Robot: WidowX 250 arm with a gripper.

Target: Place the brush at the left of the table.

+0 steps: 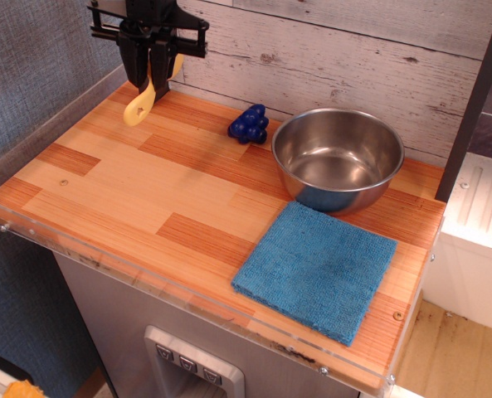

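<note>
Brush (140, 103) in closed pincer (150, 70) above table (129, 186), no legible markings.

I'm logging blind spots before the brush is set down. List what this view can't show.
- Brush: bristle end partly hidden behind the gripper's fingers.
- Gripper: the arm above is cut off by the top edge.
- Table: the part behind the steel bowl is hidden by the bowl.

The wood-plank table (129, 195) lies bare along its left edge, while blue plastic grapes (249, 123), round steel bowl (338, 158) and blue cloth (316, 270) crowd its right side.
</note>
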